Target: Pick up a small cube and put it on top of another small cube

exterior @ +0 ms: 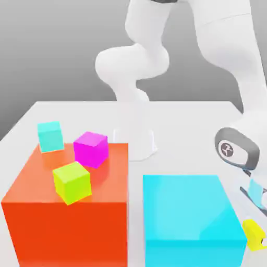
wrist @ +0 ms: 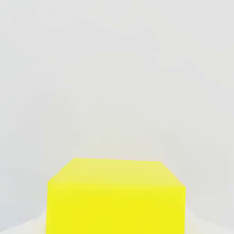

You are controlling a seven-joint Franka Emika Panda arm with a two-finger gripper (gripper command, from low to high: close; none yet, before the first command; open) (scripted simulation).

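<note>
At the exterior view's right edge, the gripper (exterior: 259, 228) is closed on the small yellow cube (exterior: 253, 234), located just beside the large cyan block (exterior: 185, 206); in the hand view, the same cube is large and close at the bottom centre, above a pale surface (wrist: 117, 82).

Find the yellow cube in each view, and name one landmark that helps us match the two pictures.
Exterior view: the yellow cube is near the picture's right edge, low down, just beside the cyan block at the claw.
Hand view: the yellow cube is large and close, at the claw.
Shared landmark: the pale table, seen around the cube in both views.
</note>
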